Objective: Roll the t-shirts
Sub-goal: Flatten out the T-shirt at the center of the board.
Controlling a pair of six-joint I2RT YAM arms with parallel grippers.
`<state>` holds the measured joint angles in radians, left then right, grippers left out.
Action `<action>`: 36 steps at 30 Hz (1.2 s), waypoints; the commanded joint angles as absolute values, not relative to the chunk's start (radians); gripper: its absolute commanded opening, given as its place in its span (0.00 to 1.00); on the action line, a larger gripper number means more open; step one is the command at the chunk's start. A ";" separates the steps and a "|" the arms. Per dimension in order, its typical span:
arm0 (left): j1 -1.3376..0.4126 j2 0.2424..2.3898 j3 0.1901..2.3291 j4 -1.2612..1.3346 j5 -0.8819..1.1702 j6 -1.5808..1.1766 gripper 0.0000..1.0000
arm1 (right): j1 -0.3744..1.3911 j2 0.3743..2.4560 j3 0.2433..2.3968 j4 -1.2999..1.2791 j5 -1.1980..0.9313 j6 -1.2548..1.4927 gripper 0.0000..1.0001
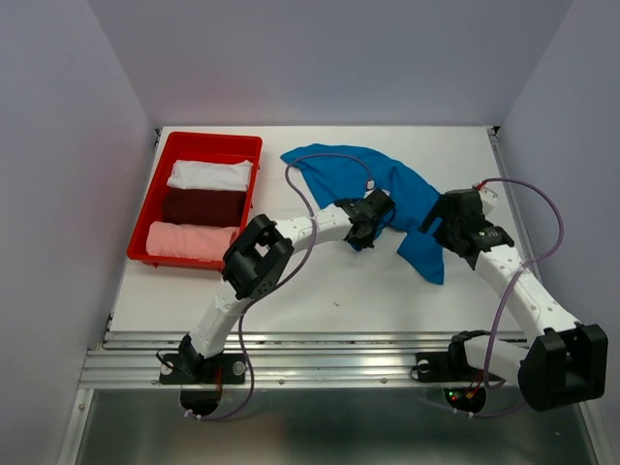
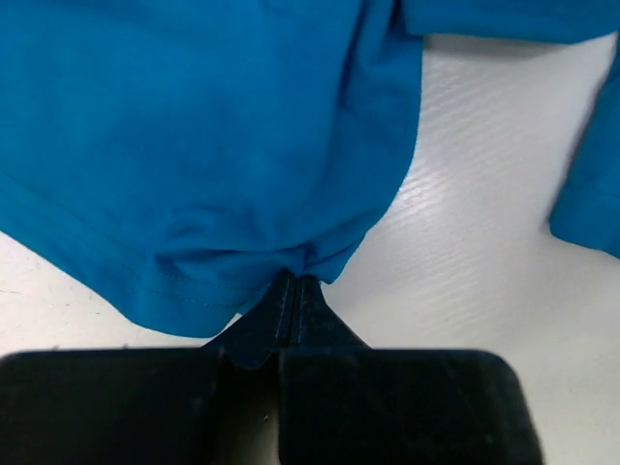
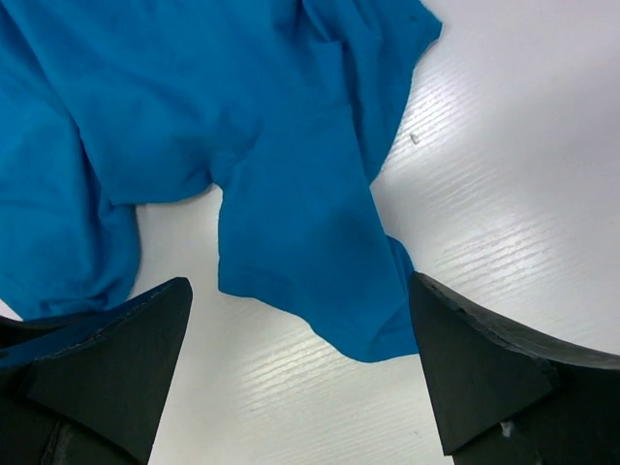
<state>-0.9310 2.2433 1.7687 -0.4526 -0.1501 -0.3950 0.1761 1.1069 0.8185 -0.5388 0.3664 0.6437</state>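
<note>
Top external view: the blue t-shirt [image 1: 383, 179] is seen crumpled on the table [image 1: 329, 291], well right of the red tray [image 1: 153, 208] and inside every table edge. A rolled white t-shirt [image 1: 209, 175], maroon t-shirt [image 1: 203, 207] and pink t-shirt [image 1: 192, 240] are held in that tray. The left wrist view shows the left gripper [image 2: 294, 291] pinched on the blue hem. In the right wrist view the right gripper [image 3: 300, 286] is spread wide over the cloth, gripping nothing.

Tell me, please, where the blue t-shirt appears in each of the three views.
Top external: blue t-shirt, spread centre-right on the table.
Left wrist: upper left, hem pinched in the left tool.
Right wrist: upper left and centre, reaching down between the open fingers of the right tool.
Shared landmark: the white table under the cloth.
</note>
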 commanded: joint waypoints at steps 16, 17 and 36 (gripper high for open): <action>-0.641 1.807 1.367 -0.413 -0.149 -0.379 0.00 | 0.169 1.195 0.695 -0.440 0.080 0.721 0.98; -0.640 1.813 1.376 -0.414 -0.147 -0.379 0.00 | 0.169 1.198 0.686 -0.439 0.090 0.722 0.98; -0.575 1.818 1.531 -0.437 -0.132 -0.327 0.00 | 0.079 1.502 0.869 -0.364 0.370 0.689 0.01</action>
<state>-0.5957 1.8374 1.4372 -0.4397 -0.1402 -0.3576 0.1528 1.4780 0.7616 -0.4099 0.2935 0.7284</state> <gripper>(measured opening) 0.018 0.089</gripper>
